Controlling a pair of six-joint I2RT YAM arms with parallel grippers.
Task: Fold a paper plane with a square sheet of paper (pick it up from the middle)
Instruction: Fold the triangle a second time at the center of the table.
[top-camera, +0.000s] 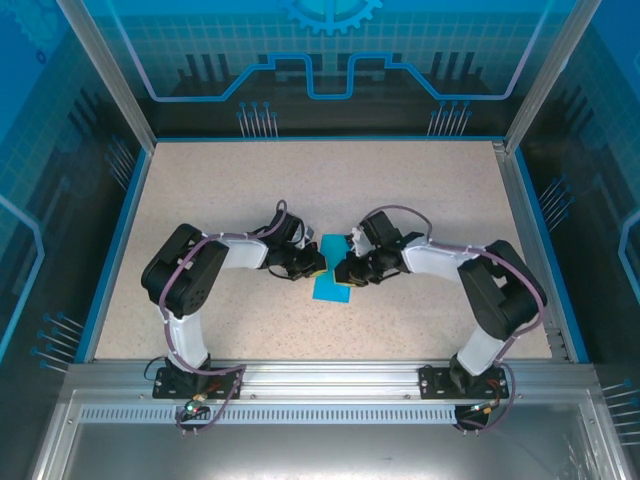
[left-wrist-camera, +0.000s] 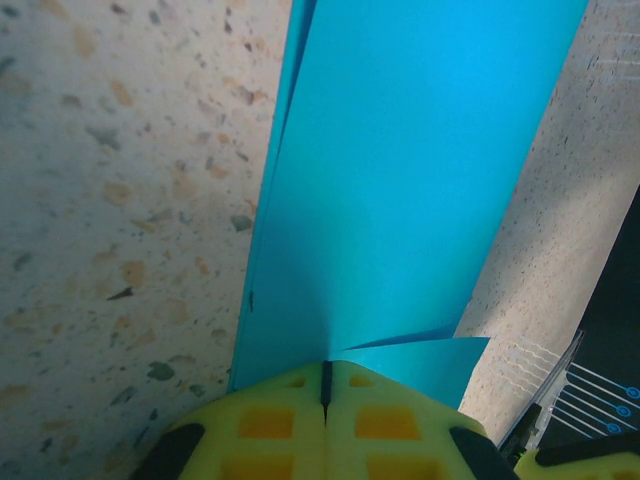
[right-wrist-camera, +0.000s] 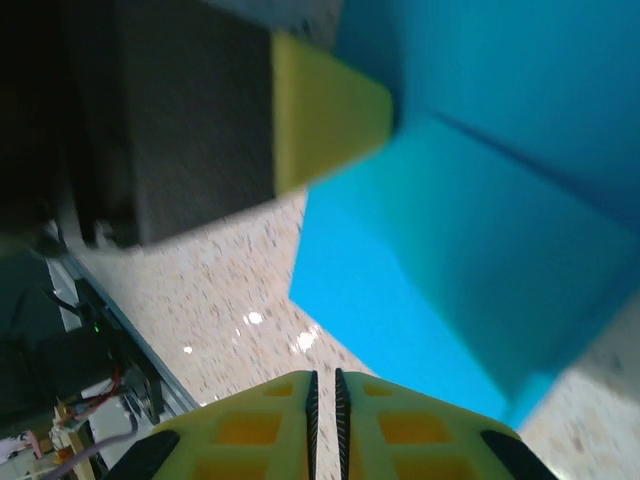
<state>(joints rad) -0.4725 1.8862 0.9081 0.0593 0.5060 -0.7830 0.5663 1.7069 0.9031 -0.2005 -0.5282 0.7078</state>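
Observation:
The cyan-blue sheet of paper (top-camera: 328, 286) lies folded into a narrow strip at the middle of the table, between both grippers. In the left wrist view the paper (left-wrist-camera: 400, 180) rises from the jaw seam of my left gripper (left-wrist-camera: 325, 366), which is shut on its near edge, and a loose flap sticks out to the right. My left gripper (top-camera: 317, 265) touches the strip's left side. My right gripper (top-camera: 344, 272) sits at its right side. Its jaws (right-wrist-camera: 323, 380) are slightly open with nothing in them, just short of the paper (right-wrist-camera: 470, 270). A yellow finger of the left gripper (right-wrist-camera: 325, 110) shows above.
The speckled beige table (top-camera: 200, 190) spreads out on all sides of the paper. A blue rim (top-camera: 118, 230) and transparent walls enclose it. An aluminium rail (top-camera: 320, 375) with both arm bases runs along the near edge.

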